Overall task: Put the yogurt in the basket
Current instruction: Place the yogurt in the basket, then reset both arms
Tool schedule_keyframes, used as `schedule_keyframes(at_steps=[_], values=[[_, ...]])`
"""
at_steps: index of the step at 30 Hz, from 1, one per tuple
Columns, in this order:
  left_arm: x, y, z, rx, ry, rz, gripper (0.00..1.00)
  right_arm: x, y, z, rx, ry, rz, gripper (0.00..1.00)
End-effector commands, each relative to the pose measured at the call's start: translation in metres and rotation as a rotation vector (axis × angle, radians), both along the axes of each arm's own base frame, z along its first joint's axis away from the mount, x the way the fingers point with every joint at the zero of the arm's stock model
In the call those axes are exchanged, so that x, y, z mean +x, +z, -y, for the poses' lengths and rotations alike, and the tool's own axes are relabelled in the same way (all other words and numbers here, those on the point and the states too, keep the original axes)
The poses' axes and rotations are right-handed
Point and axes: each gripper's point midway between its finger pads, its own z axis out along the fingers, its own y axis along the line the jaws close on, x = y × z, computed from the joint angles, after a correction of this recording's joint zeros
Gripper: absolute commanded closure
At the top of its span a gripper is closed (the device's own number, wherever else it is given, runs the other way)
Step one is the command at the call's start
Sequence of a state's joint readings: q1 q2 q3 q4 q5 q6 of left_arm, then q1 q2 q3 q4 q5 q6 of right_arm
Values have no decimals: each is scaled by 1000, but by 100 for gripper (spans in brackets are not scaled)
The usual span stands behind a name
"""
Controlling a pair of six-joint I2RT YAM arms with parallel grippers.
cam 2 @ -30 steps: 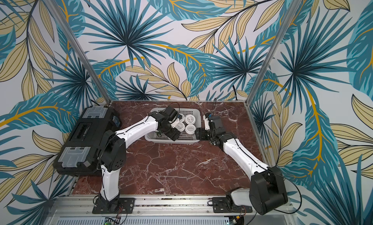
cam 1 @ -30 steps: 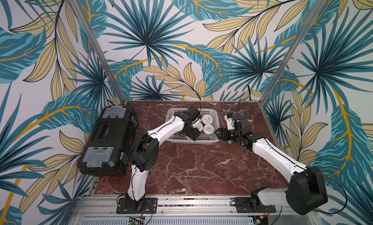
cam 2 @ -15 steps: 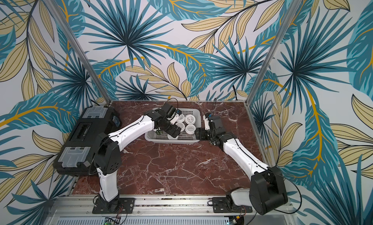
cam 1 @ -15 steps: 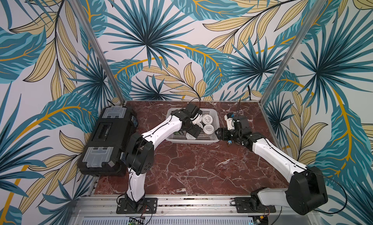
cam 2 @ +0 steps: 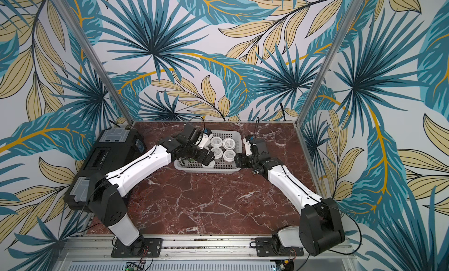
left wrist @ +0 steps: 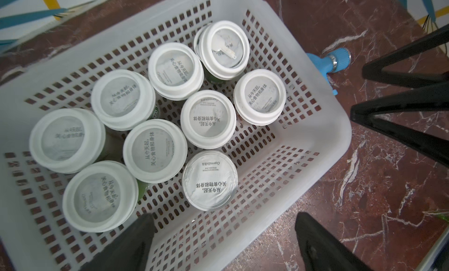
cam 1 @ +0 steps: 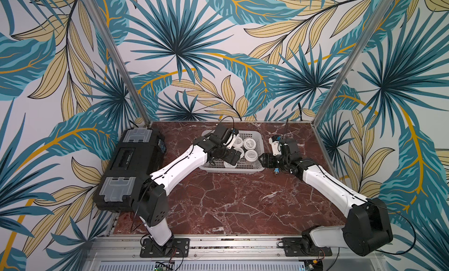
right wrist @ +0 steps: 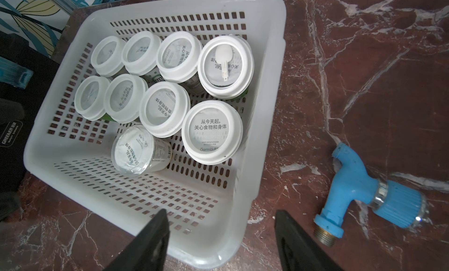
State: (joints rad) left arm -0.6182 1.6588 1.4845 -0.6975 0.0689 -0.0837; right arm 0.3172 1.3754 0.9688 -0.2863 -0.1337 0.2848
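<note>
The white basket [cam 1: 233, 169] [cam 2: 206, 170] stands at the back middle of the table and holds several yogurt jars [cam 1: 249, 143] [cam 2: 229, 144] [left wrist: 209, 119] [right wrist: 211, 130], upright with white lids. One foil-topped yogurt jar [left wrist: 210, 179] [right wrist: 133, 151] lies tilted near the front wall. My left gripper [cam 1: 232, 158] [cam 2: 206, 158] [left wrist: 224, 218] hangs open above the basket's front part, holding nothing. My right gripper [cam 1: 263, 160] [cam 2: 239, 161] [right wrist: 221, 213] is open just above the basket's right front corner, one finger over the basket [right wrist: 272, 87] and one outside it.
A black toolbox [cam 1: 131, 170] [cam 2: 102, 160] lies along the left edge. A blue tap fitting [right wrist: 359, 192] [left wrist: 332, 60] [cam 1: 276, 171] lies on the marble right of the basket [left wrist: 323, 107], under my right wrist.
My left arm's elbow has swung to the left and down, while its open gripper stayed over the basket. My right arm has hardly moved; its jaws have narrowed a little.
</note>
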Motion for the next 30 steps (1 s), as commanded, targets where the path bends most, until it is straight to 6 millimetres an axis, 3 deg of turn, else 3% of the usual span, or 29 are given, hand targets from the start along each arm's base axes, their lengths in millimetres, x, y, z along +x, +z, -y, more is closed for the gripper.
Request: schedule_keyframes(at_steps=[1,6,11,12,13,14,23,30], values=[[-2,20,-17,-50,82,99,4,-2,3,-9,-6,38,10,30],[-19,52,-66,-78,225,304,0,-5,11,-6,-22,32,38,30],[-23,59,-129,-86,362,530,0,-14,41,17,-110,-2,149,14],[-21,54,-135,-88,366,550,0,-16,45,22,-137,-4,168,12],[-17,47,-142,-88,381,553,0,-17,48,27,-151,-26,179,2],[-14,41,-147,-88,393,555,0,-18,48,31,-162,-44,181,1],[9,-13,-211,7,562,576,0,-18,53,75,-325,-215,217,0],[15,-44,-243,15,595,640,0,-5,41,111,-523,-286,288,1]])
